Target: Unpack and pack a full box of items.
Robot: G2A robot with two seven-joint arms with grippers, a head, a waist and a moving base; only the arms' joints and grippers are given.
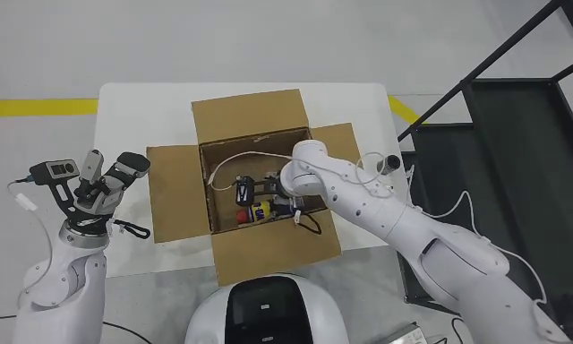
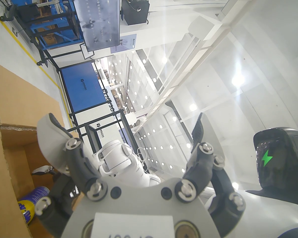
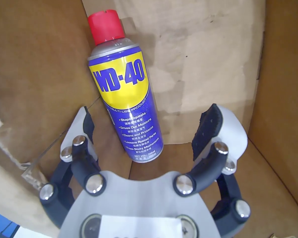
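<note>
Now down inside the open cardboard box [image 1: 251, 116] on the white desk [image 1: 134, 111]: right claw [image 3: 149, 125] spread wide and empty, poised at the base end of the spray can [image 3: 124, 95], one finger on either side, not yet touching. Lying on its side on the box floor, tight along the near wall, red cap toward the left. Left claw [image 2: 125, 130] out by the desk's left edge, well apart from the box, tilted upward, likewise open and holding nothing. Probably about to close and lift. Likely trouble: hardly any room between can and wall, so risks driving a finger into the cardboard instead of alongside the metal, shoving the box or nudging the can out of line. Round and smooth, too; may roll or squirt from the pads [image 3: 208, 127] under an off-centre squeeze. Gripped so near the base, could tip cap-down on the way up and catch on a wall or flap, then drop back in.
</note>
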